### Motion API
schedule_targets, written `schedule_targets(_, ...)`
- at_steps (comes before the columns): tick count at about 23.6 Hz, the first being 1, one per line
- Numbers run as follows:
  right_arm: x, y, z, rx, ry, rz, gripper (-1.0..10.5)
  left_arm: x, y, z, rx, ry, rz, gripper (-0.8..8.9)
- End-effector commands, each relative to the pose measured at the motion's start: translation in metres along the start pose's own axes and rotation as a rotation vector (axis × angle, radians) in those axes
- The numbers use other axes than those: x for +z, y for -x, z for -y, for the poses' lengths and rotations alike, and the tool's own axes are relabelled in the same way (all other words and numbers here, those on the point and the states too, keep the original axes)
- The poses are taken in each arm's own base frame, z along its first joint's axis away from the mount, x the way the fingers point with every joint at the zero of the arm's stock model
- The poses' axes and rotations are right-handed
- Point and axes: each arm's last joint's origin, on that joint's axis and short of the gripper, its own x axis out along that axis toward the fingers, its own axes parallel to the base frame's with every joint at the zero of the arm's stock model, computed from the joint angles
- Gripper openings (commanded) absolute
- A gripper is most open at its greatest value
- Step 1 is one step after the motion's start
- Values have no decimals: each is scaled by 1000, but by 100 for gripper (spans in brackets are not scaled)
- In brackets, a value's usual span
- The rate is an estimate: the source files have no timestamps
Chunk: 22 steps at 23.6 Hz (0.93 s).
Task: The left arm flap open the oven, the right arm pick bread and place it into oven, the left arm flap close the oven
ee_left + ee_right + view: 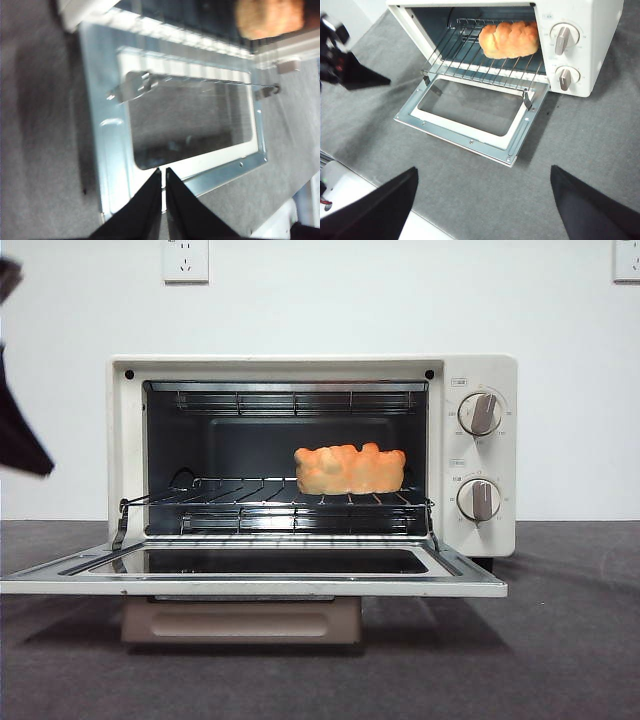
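Observation:
The cream-white oven [480, 370] stands with its door [250, 580] flapped down flat. The golden bread [349, 469] lies on the wire rack [240, 495] inside, towards the knob side. It also shows in the right wrist view [510, 39] and, blurred, in the left wrist view [270, 17]. My left gripper [162, 175] is shut and empty, held above the outer edge of the open door [115, 145]. It shows as a black tip at the left edge of the front view [25, 445] and in the right wrist view [357, 75]. My right gripper [484, 169] is open and empty, back from the oven [600, 50] over the table.
The grey table [560, 640] runs around the oven. Two beige knobs [480, 413] sit on the oven's right panel. The beige door handle [240, 620] hangs under the open door. A white wall with sockets [185, 260] is behind.

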Motion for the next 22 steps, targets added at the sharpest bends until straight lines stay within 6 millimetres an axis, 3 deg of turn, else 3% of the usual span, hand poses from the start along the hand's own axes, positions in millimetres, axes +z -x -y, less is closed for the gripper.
schedule_targets(1, 4, 4, -2, 12, 17, 16, 423, -3, -5, -9, -11, 66, 24, 13)
schedule_targets(9, 4, 4, -2, 12, 6, 16, 423, -31, -17, -43, 95, 199, 33, 13)
schedule_targets(22, 5, 4, -2, 13, 6, 26, 423, -45, -42, -47, 64, 210, -137, 13)
